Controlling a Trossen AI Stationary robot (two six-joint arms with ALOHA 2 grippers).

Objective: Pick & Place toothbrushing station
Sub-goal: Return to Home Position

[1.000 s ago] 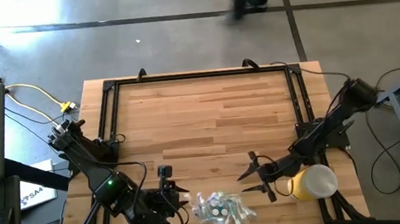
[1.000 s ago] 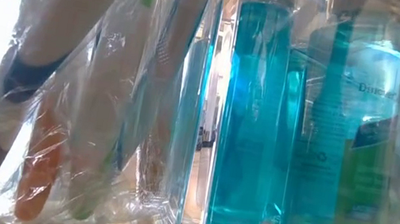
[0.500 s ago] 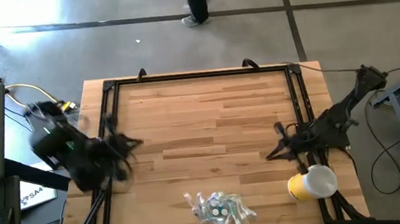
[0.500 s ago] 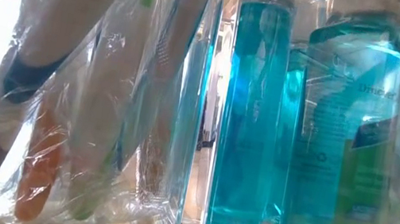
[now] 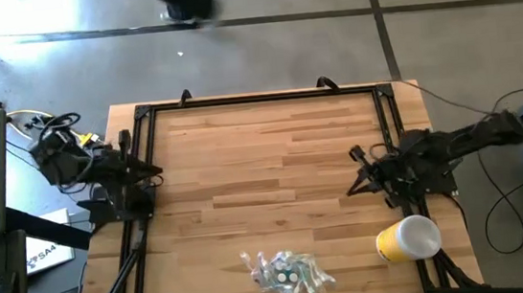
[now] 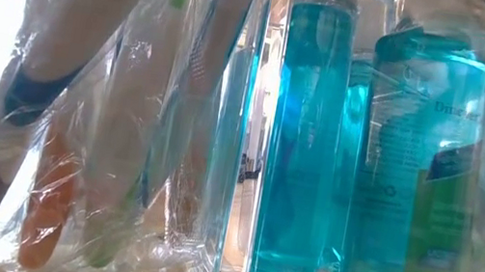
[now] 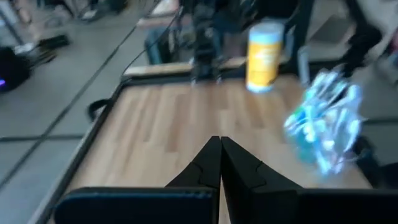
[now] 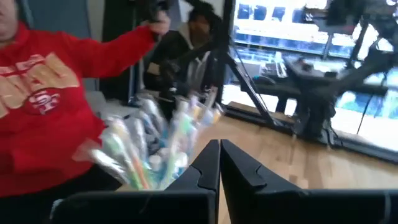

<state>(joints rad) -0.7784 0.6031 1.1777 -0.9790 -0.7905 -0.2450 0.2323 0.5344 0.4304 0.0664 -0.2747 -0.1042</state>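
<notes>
A clear holder [image 5: 288, 271] with wrapped toothbrushes and blue bottles stands on the wooden table near its near edge. In the low view it fills the picture: toothbrushes [image 6: 106, 134] on one side, blue bottles [image 6: 304, 146] on the other. A yellow cup [image 5: 408, 238] stands upright at the near right. My left gripper [image 5: 156, 172] is shut and empty at the table's left edge, far from the holder [image 7: 326, 124]. My right gripper [image 5: 352, 190] is shut and empty at the right side, above the cup and pointing inward.
A black frame [image 5: 257, 97] runs around the tabletop. The middle and far part of the wood [image 5: 272, 155] is bare. A person in a red hoodie [image 8: 43, 106] is at the table's near side, and someone [image 5: 180, 0] walks on the floor past the far edge.
Both grippers have drawn back from beside the holder and have shut. My left gripper has gone from the near edge toward the table's left edge and farther back. My right gripper has pulled toward the right edge and away from the cup. Holder and cup have stayed put.
</notes>
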